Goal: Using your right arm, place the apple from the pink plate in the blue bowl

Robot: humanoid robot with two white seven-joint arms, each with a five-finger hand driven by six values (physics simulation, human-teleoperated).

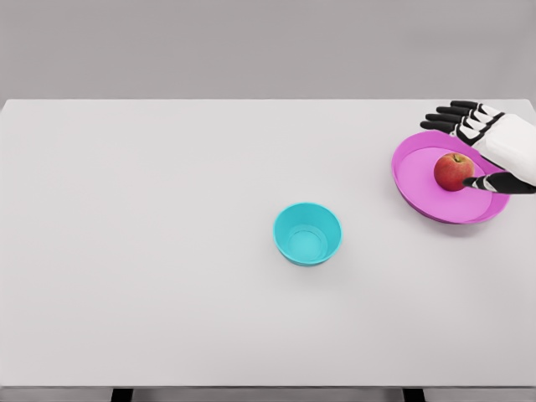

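Bright, even, sharp render; faint soft shadows under bowl point(307, 234) and plate point(419, 188).

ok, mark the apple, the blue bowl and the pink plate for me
apple point(453, 172), head view, middle of its red skin.
blue bowl point(289, 219), head view, left inner wall.
pink plate point(414, 176), head view, bare floor left of the apple.

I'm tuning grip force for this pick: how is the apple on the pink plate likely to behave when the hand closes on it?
The apple looks round and smooth, so it may roll across the pink plate if nudged off-centre. It is probably rigid. The right hand is open around it, fingers behind, thumb in front.
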